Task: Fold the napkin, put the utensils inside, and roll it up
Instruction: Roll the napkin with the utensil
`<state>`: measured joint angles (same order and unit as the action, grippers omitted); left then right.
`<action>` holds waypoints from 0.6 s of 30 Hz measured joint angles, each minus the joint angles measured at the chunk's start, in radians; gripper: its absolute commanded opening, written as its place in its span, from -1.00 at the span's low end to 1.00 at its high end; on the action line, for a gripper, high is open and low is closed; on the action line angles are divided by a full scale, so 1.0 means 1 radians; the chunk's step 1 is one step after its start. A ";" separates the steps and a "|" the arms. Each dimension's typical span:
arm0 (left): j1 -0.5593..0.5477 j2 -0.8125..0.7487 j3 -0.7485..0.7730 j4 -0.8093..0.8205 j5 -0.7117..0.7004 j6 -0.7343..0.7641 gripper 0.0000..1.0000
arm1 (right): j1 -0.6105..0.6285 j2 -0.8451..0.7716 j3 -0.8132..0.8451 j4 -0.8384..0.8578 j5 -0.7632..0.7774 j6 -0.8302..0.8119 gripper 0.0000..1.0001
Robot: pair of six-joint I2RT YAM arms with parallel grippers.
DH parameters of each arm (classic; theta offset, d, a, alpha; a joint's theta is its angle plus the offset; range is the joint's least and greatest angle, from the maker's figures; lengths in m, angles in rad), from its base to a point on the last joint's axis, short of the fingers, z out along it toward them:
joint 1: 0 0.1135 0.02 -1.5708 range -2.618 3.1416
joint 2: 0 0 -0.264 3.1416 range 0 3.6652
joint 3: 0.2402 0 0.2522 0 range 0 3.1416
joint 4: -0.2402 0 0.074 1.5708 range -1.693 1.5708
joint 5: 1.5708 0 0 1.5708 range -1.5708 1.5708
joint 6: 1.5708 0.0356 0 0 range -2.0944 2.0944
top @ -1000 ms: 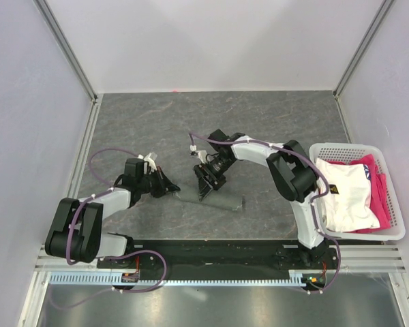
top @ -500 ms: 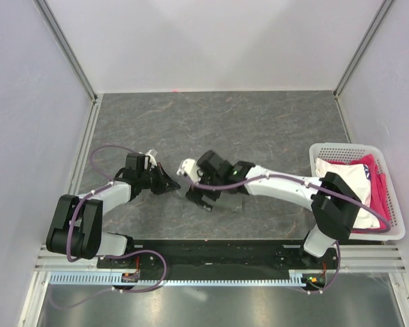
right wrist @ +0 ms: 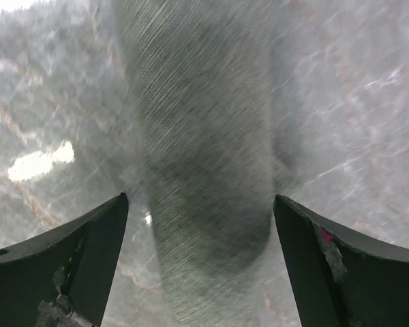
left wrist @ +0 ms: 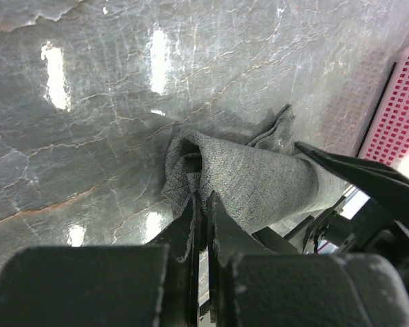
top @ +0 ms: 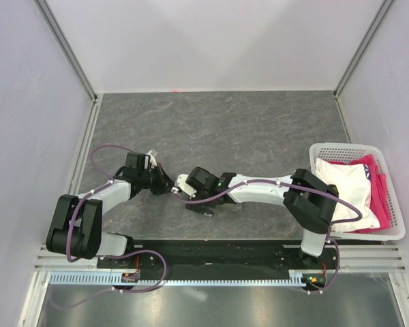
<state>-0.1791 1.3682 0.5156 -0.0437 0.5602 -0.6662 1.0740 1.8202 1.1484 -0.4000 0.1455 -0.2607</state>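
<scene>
Matt woven napkin (left wrist: pixel 259 184), glossy table (left wrist: pixel 88 150)

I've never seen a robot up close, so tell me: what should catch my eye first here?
A dark grey napkin, rolled into a tube, lies on the marbled table near its front edge. The left fingers are shut at one end, seemingly pinching the cloth; the right fingers stand wide open astride it. A white basket of fabrics sits at the right.

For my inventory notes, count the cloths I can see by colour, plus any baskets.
grey napkin, rolled: 1
white cloth: 1
pink cloth: 1
basket: 1
Total: 4
</scene>
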 measured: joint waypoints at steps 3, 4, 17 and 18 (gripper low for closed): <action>0.000 0.000 0.002 -0.008 0.001 0.000 -0.89 | -0.006 0.011 0.017 -0.003 -0.011 -0.010 0.69; 0.000 0.000 0.002 -0.008 0.001 0.000 -0.85 | -0.011 0.016 0.021 -0.006 -0.029 -0.011 0.58; 0.000 -0.024 0.035 -0.016 0.014 0.015 0.31 | -0.212 0.112 0.147 -0.143 -0.450 0.005 -0.03; 0.000 -0.039 0.036 -0.022 0.008 0.017 0.33 | -0.230 0.119 0.154 -0.151 -0.490 0.013 -0.03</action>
<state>-0.1791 1.3289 0.5514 -0.0658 0.5678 -0.6491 0.8436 1.9396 1.3029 -0.5510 -0.3447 -0.2481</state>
